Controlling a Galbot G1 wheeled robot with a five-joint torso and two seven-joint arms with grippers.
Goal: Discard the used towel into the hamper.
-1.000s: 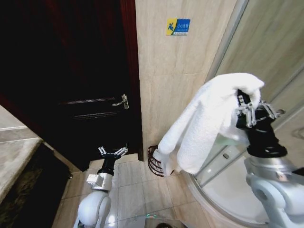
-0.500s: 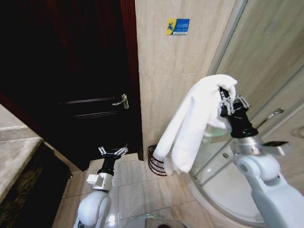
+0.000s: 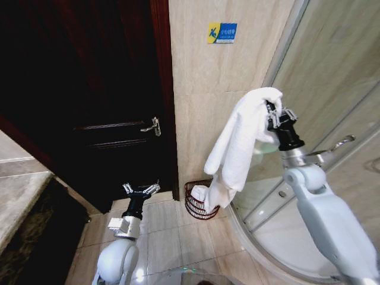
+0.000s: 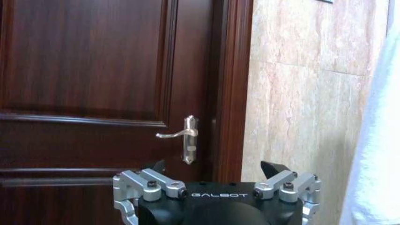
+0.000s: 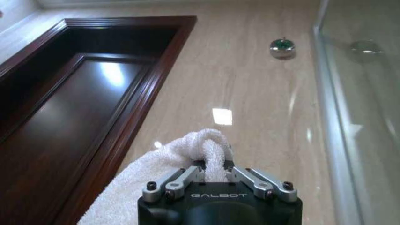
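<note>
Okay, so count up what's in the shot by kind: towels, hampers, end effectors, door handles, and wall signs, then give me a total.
Towels: 1, white towel held up by the right end effector
Hampers: 1, hamper on the floor
End effectors: 2, including the left end effector, open
Door handles: 2, one on the wooden door and one on the shower door
Wall signs: 1, blue sign
Total: 7

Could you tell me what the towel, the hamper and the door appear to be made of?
The towel, held by the right gripper, looks like white terry cloth: nubby loops, soft drape. The hamper looks like dark red-brown coated wire: thin open horizontal ribs you can see through. The door appears to be dark glossy wood or veneer, with visible grain and reflections; its handle looks like metal.
</note>
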